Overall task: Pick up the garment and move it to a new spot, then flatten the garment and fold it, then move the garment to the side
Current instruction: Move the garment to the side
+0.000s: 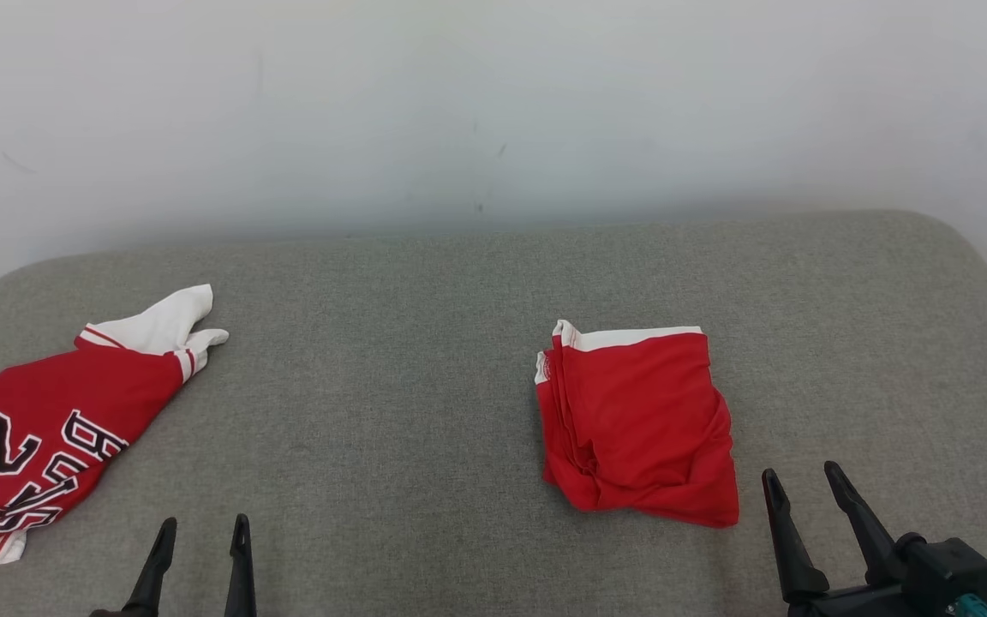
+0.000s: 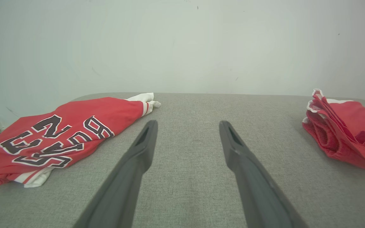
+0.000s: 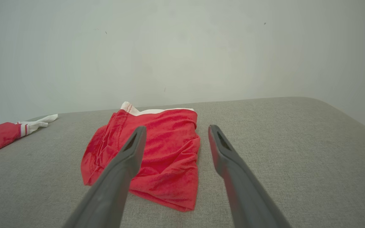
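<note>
the jersey point(image 1: 39, 428) lay at the far left of the grey pad point(image 1: 416, 343), spread loosely and partly cut off by the left edge of the head view. its red front faced up, with dark, white-outlined lettering and numbers that read upside down from the robot's side. one white sleeve point(image 1: 170, 321) with red-and-white striped trim pointed away toward the wall point(image 1: 493, 103). a strip of white and striped hem showed at the jersey's near corner. nothing touched it.

the left gripper point(image 1: 206, 521) sat at the lower left, near the jersey's near edge but apart from it, a little to its right. its two dark fingers stood well apart with bare pad between them: jaws wide, holding nothing. in the left wrist view they pointed across the pad toward the wall, with the jersey off to the left.

a second red garment, a bundle point(image 1: 639, 420), lay right of centre, well apart from the jersey. it was folded into a rough square, with narrow white edging along its far side, stacked layers showing at its left side and a rumpled near edge.

the right gripper point(image 1: 800, 470) was at the lower right, just beside the bundle's near right corner and clear of it in the head view. its jaws were wide too, and empty. in the right wrist view its left finger crossed in front of the bundle, while its right finger lay over bare pad beside the bundle's right edge.
</note>
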